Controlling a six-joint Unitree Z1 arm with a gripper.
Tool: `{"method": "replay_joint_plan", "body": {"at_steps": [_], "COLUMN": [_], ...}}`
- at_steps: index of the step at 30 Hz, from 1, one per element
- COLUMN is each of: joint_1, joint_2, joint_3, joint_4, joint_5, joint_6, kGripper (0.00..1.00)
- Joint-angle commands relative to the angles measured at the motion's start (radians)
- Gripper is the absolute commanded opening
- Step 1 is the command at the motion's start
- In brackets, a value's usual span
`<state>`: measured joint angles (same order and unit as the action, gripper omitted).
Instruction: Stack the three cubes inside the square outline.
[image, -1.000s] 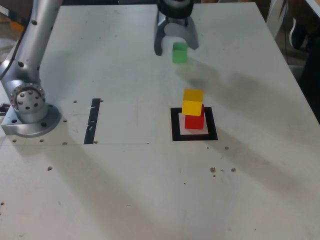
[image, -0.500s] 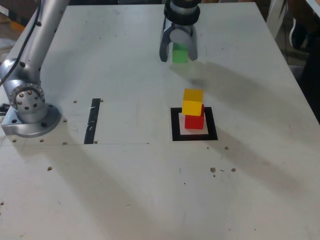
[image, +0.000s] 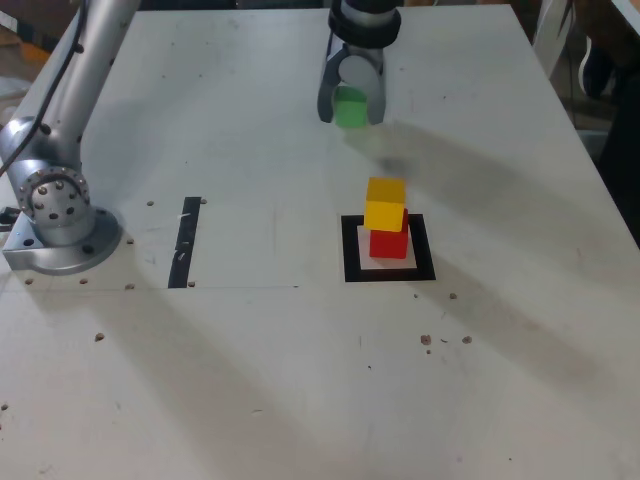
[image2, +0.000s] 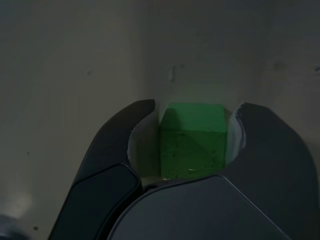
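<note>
At the far side of the white table (image: 250, 380) sits the green cube (image: 350, 108). My gripper (image: 351, 114) reaches down over it, shut on it with one finger on each side. The wrist view shows the green cube (image2: 192, 140) squeezed between the two dark fingers (image2: 115, 150) of the gripper (image2: 195, 107), resting on the table. Nearer the camera, the yellow cube (image: 385, 203) sits slightly askew on the red cube (image: 389, 243). Both stand inside the square outline (image: 350, 250).
The arm's silver base (image: 60, 215) is bolted at the exterior view's left. A short black tape strip (image: 185, 242) lies beside it. Dark objects (image: 610, 90) stand past the table's right edge. Small specks (image: 440, 340) dot the near surface.
The gripper moved in over the green cube and its open fingers closed onto the cube's sides. The yellow and red stack has not moved.
</note>
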<state>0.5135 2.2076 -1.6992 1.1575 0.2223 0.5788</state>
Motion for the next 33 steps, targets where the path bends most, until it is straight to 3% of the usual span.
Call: {"method": "replay_joint_plan", "body": {"at_steps": [1,5,9,12,16,23,29,33], "joint_1": [-0.009,-0.047,-0.124,-0.232,-0.399,-0.618,-0.655,-0.673], "joint_2": [-0.03,-0.111,-0.253,-0.365,-0.433,-0.421,-0.338,-0.314], "joint_3": [-0.004,0.002,0.026,0.047,0.058,0.017,-0.014,-0.024], "joint_4": [0.02,0.071,0.143,0.206,0.266,0.3,0.319,0.315], "joint_5": [-0.003,0.001,0.007,0.008,-0.01,-0.074,-0.126,-0.132], "joint_6": [0.002,-0.023,-0.08,-0.158,-0.286,-0.476,-0.539,-0.555], "kGripper": [0.15,0.15,0.15,0.15,0.15,0.15,0.15,0.15]}}
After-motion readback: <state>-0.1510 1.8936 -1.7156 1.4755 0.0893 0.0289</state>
